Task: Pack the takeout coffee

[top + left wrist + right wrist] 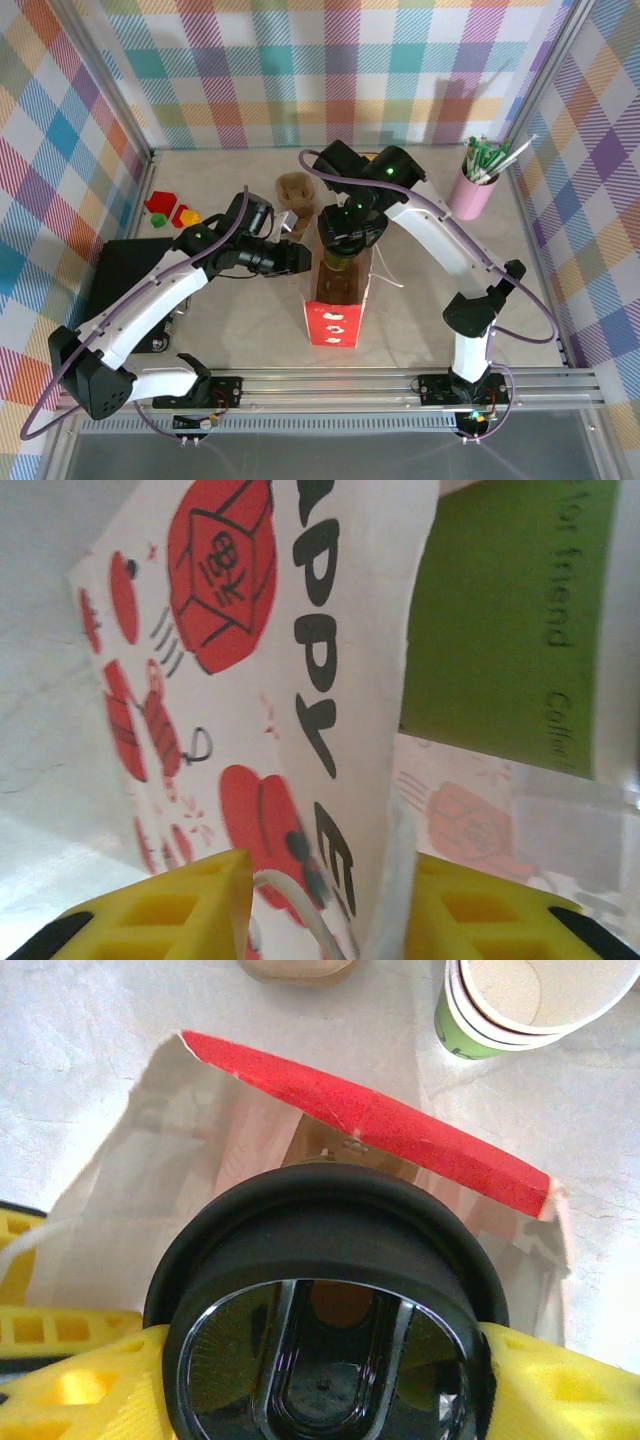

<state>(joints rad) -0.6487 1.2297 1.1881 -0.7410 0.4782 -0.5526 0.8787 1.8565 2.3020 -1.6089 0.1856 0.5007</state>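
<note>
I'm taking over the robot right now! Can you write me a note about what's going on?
Left gripper: open, fingers either side of the paper bag wall at its mouth.
Right gripper: shut on the takeout coffee, black lid on, held over the bag's open mouth.
Done: coffee is lidded, lifted and brought to the bag.
Left: lower it in, let go, pull both arms clear.

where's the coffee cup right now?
Top view, mid-table: the coffee cup is gripped by the right tool at the open mouth of the paper bag, just right of the left tool.
</note>
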